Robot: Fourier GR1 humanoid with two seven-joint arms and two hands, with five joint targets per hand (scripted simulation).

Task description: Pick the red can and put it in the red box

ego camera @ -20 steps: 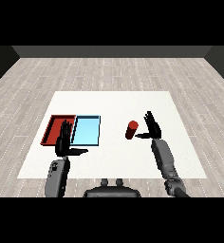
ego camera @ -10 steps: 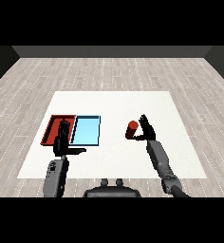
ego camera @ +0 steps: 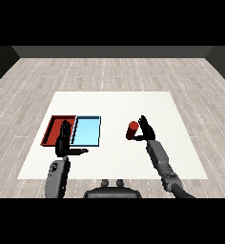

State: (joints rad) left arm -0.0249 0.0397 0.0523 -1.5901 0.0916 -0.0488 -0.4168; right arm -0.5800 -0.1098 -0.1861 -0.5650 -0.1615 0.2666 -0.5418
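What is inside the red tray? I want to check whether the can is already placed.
Nothing shows inside the red tray; the left hand covers its near right part. The red can stands on the table by the right hand.

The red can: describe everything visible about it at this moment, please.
The red can is a small, plain red cylinder with no visible label. It stands roughly upright on the white table, right of the light blue tray and well apart from it. The right hand is immediately beside it on its right, thumb reaching toward its base; whether they touch cannot be told. It is not in either tray.
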